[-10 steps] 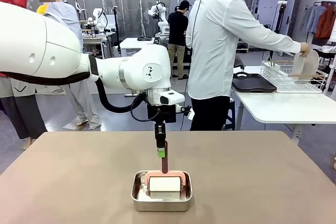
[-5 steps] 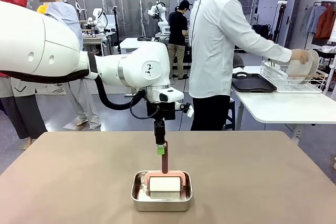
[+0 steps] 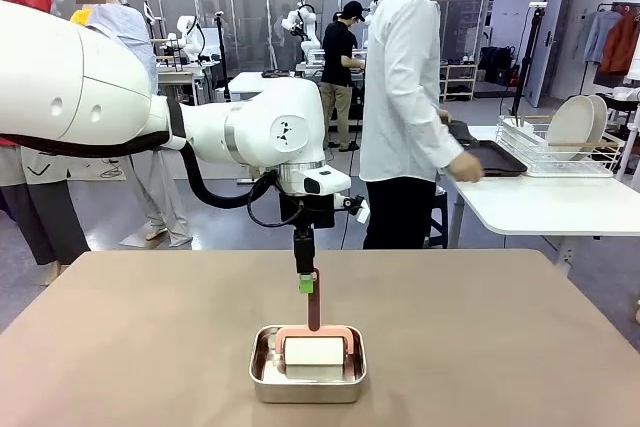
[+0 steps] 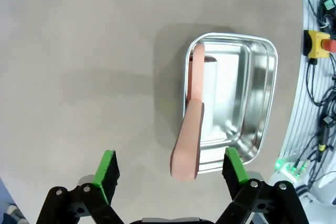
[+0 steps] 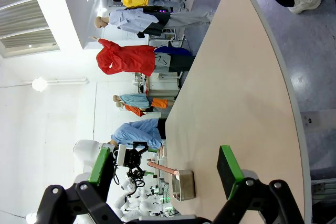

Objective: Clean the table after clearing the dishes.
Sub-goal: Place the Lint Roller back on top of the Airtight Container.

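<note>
Your left gripper (image 4: 170,169), jaws spread, straddles the pink handle (image 4: 188,142) at lower centre, having just let go of it; its wiper sits in the steel pan (image 3: 307,375). Right gripper (image 5: 165,174) is spread, idle. The table (image 3: 480,337) lies bare but for the pan and wiper; plates (image 3: 578,123) rack upper right.

Colours: taupe desk, steel pan, pink-handled white wiper

Desk (image 3: 520,337): matte taupe-brown, plain. Pan (image 3: 307,377): bright silver steel. Wiper (image 3: 315,342): salmon-pink handle, white pad. Left tool (image 4: 170,167): black, green pads; arm white. Person's shirt (image 3: 405,87): white; trousers black. Plates (image 3: 578,122): white. Tray (image 3: 495,159): dark.
</note>
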`<state>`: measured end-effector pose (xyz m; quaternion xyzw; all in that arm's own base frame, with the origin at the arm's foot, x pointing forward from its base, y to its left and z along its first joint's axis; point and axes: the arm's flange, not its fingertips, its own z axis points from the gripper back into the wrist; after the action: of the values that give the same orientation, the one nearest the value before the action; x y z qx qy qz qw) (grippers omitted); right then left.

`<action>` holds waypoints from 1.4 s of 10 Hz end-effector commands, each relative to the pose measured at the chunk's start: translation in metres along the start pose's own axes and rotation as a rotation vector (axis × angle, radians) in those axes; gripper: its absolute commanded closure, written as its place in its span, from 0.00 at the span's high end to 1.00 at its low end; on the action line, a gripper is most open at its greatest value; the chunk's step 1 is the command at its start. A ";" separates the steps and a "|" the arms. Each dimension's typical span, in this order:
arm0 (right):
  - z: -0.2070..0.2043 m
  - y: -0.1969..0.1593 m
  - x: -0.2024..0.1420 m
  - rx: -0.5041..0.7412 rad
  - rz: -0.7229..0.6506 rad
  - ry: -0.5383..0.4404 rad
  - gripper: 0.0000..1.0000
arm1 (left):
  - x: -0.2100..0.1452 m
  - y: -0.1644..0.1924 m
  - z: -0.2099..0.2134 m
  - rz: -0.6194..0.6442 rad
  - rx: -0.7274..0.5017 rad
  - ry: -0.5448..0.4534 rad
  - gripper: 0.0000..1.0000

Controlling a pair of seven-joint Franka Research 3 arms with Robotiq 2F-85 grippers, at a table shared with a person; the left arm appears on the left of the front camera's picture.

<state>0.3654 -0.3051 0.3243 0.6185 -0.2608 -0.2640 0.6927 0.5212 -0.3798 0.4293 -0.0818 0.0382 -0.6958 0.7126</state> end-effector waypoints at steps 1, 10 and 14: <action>0.001 0.004 -0.001 0.003 -0.001 -0.003 1.00 | -0.001 0.001 -0.001 0.009 -0.014 -0.005 1.00; 0.001 0.004 -0.001 0.003 -0.001 -0.003 1.00 | -0.112 0.047 0.094 0.400 -0.084 -0.382 1.00; 0.001 0.004 -0.001 0.003 -0.001 -0.003 1.00 | -0.310 0.030 0.146 0.856 -0.056 -0.828 1.00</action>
<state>0.3649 -0.3055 0.3245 0.6183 -0.2614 -0.2644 0.6925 0.5956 -0.0999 0.5664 -0.3204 -0.1431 -0.3248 0.8783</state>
